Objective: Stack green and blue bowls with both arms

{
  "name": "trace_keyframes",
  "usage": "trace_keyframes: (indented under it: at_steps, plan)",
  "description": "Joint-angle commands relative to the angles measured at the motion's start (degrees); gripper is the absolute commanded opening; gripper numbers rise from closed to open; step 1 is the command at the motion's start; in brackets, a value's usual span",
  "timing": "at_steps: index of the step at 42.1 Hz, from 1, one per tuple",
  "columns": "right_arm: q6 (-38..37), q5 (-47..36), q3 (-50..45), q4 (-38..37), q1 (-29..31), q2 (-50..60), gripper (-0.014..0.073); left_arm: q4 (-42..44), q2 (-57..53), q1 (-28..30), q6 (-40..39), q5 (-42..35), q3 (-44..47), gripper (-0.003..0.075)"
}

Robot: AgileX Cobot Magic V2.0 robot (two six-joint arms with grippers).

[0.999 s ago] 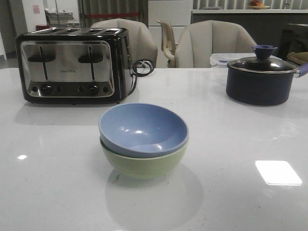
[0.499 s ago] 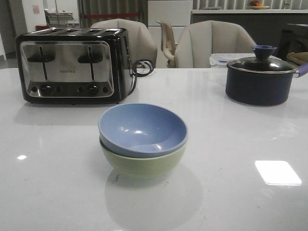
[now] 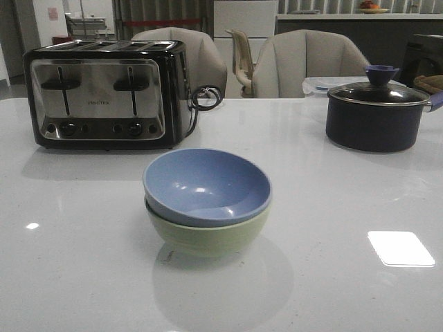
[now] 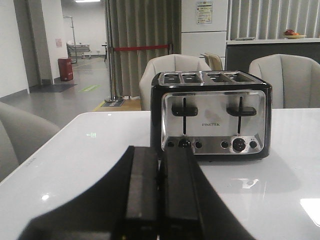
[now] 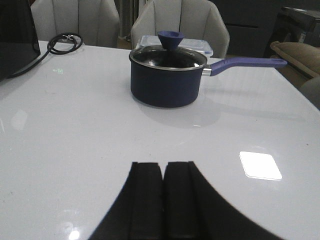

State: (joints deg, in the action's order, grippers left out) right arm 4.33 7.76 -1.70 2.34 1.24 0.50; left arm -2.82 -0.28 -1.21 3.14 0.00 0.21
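Observation:
The dusty blue bowl (image 3: pixel 206 185) sits nested inside the pale green bowl (image 3: pixel 208 235) at the middle of the white table, upright. Neither arm shows in the front view. In the left wrist view my left gripper (image 4: pixel 160 150) is shut and empty, its fingers pressed together, pointing at the toaster. In the right wrist view my right gripper (image 5: pixel 163 165) is shut and empty above bare table, pointing at the pot. The bowls show in neither wrist view.
A black and chrome toaster (image 3: pixel 104 93) stands at the back left, also in the left wrist view (image 4: pixel 212 115). A dark blue lidded pot (image 3: pixel 375 114) stands at the back right, also in the right wrist view (image 5: pixel 167 75). Chairs stand behind the table.
The stacked bowls stay in place. Only a slight shift of the whole picture shows.

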Motion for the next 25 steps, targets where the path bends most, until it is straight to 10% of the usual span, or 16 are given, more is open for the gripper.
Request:
trace_keyframes:
  at_steps: [1, 25]
  plan:
    - [0.5, -6.5, 0.4, 0.5, -0.2, 1.2, 0.0036, -0.2, -1.0, 0.0, 0.0, -5.3, 0.4, 0.0098]
    - [-2.8, -12.1, 0.4, -2.3, -0.2, 1.2, 0.0036, -0.2, -1.0, 0.0, 0.0, -5.3, 0.4, 0.0098]
